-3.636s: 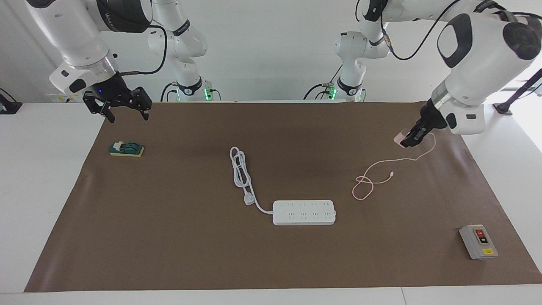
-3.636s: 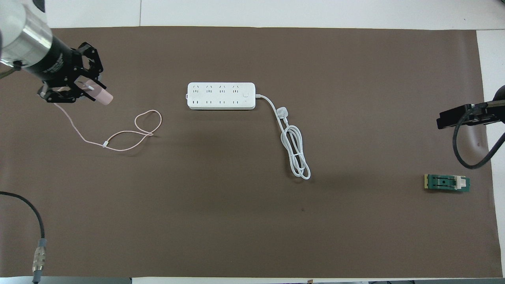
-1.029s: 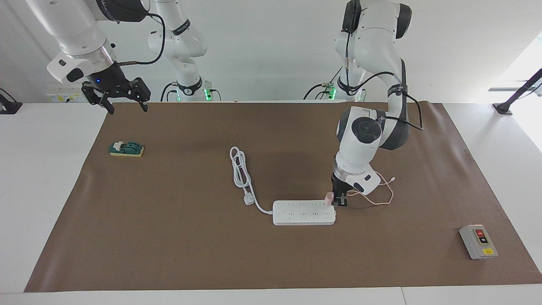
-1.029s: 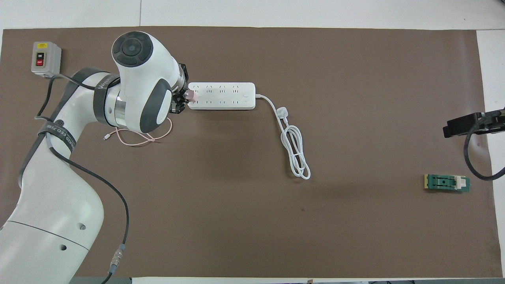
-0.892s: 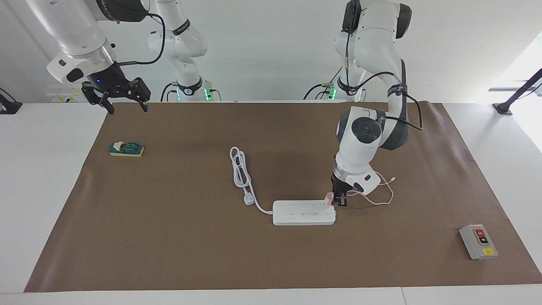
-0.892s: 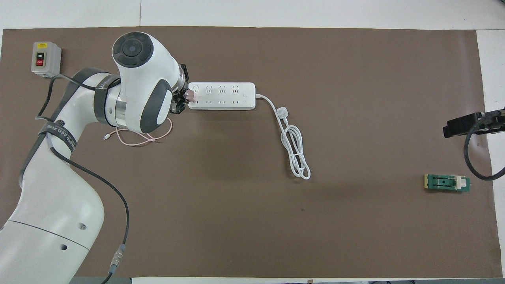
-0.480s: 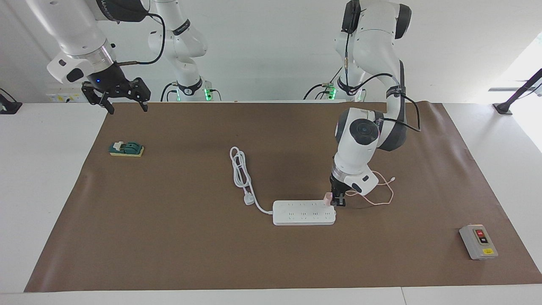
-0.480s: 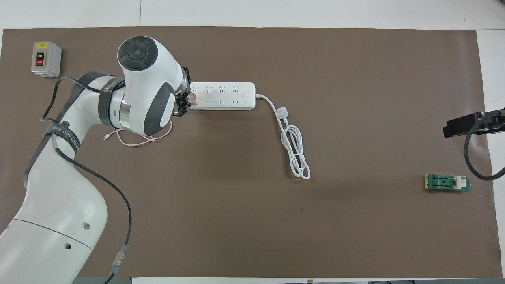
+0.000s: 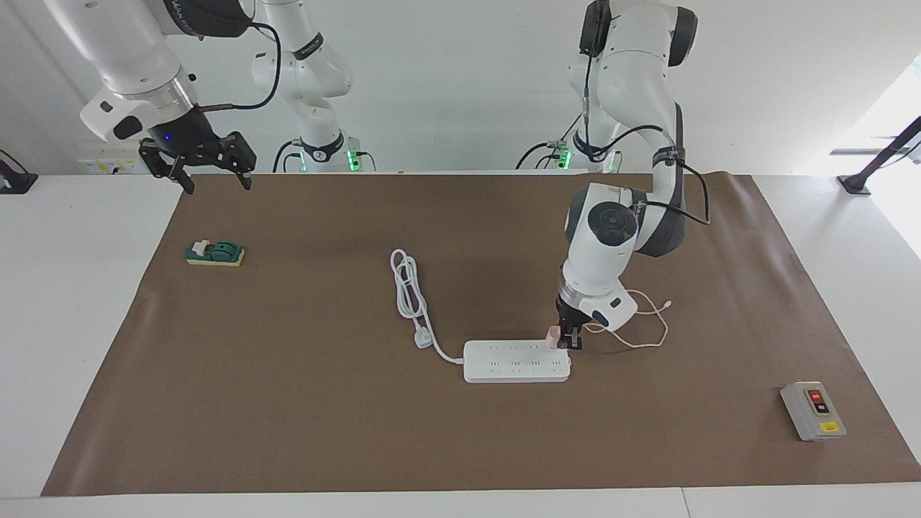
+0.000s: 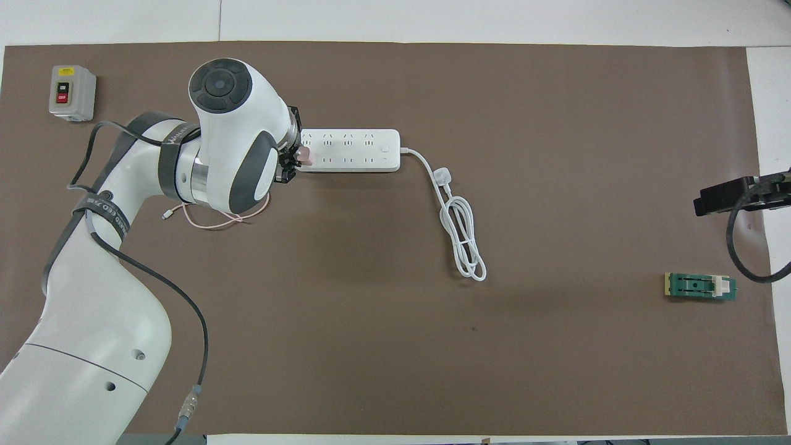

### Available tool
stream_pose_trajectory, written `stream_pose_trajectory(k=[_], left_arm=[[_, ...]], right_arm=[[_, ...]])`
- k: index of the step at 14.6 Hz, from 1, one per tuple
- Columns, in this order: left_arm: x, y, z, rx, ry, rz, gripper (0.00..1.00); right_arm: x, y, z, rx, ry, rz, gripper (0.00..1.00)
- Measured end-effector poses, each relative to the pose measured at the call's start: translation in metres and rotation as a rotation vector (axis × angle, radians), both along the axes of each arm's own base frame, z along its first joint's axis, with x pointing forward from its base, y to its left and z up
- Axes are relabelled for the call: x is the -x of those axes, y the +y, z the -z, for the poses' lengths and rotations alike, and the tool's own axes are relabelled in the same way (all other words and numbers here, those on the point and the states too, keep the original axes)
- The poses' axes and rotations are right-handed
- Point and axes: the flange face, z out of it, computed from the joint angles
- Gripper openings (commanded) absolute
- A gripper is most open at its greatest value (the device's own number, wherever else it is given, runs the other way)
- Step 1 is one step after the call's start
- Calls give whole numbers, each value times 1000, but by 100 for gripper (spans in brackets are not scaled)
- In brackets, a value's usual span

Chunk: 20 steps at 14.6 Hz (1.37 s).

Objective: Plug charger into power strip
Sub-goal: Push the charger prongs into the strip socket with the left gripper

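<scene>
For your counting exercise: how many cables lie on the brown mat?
2: the thick white cord coiled beside the long white power strip, and the thin pink charger cable looped near the strip's left-arm end, partly hidden.

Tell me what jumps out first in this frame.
The left gripper is shut on the pale-pink charger, holding it at the power strip's end toward the left arm. The strip's white cord coils toward the robots, and the right gripper waits open over the mat's side edge.
</scene>
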Motion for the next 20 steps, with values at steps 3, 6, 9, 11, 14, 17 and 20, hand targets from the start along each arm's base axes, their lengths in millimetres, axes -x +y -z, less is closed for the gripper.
stream_pose_trajectory(k=[3,6,9,11,14,17,20], left_arm=[[0,-2,4,-4,-3,5,0],[0,-2,6,-7,-5,8,0],[0,-3,6,-10,-6,11,0],[0,-4,6,-12,-7,12,0],[1,-4,6,-16,-8,13,0],[1,-5,6,-20,-10,15,0],[2,-6,6,-24,-12,12,0]], right_arm=[[0,0,0,0,0,0,100],[0,0,0,0,0,0,100],[0,0,0,0,0,0,100],[0,0,0,0,0,0,100],[0,0,0,0,0,0,100],[0,0,0,0,0,0,100],[0,0,0,0,0,0,100]])
